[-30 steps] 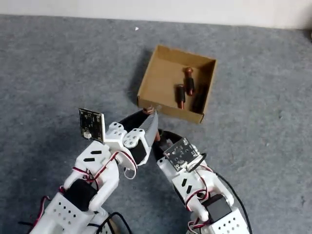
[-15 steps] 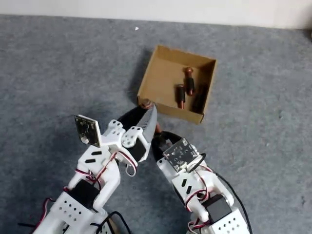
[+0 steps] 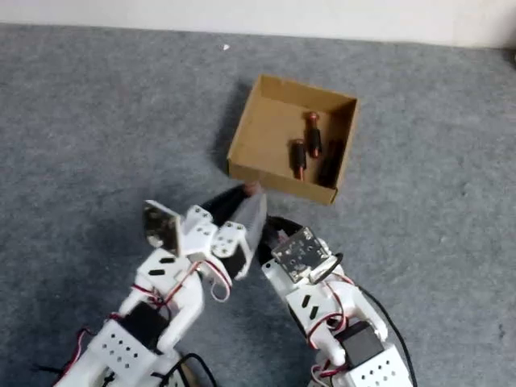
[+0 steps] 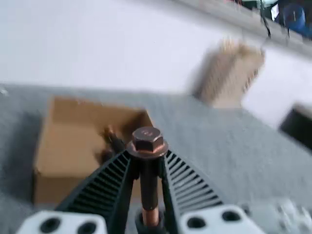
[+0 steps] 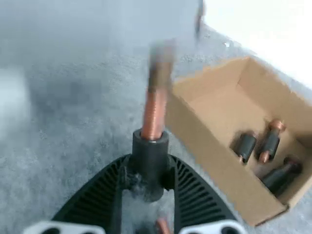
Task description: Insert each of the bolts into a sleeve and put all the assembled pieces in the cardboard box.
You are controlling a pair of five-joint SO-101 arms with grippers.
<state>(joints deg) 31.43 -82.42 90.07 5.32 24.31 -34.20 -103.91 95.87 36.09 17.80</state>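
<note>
Grey carpeted tabletop [image 3: 97, 121] lies under both arms, which crowd together at the near edge. The left gripper [image 4: 147, 158] is clenched on a copper-coloured hex-headed bolt [image 4: 147, 141], its ribbed black fingers pinching the shank just under the head. Right beside it, the right gripper [image 5: 149, 163] is clamped on a black cylindrical sleeve [image 5: 150, 153] with the mouth turned towards the bolt. The threaded end of the bolt sits in that mouth, while most of the shank is bare, so I'd say the mating has begun and is far from seated. How deep the tip has gone I cannot tell.

A little beyond the two grippers sits the open brown cardboard box [image 3: 278, 184], near them but not touching. Three finished pieces [image 3: 298, 158], dark sleeves with copper ends showing, lie loose on its floor towards the right wall. Behind the box runs a white wall [image 3: 242, 12].

So this looks like the insertion step for one more pair. The next move, as I judge it, calls for keeping shank and bore in line while the two are pressed together. Any tilt would likely jam the thread at the rim. After that, one gripper must let go and the other carry the piece over the near wall of the box.
</note>
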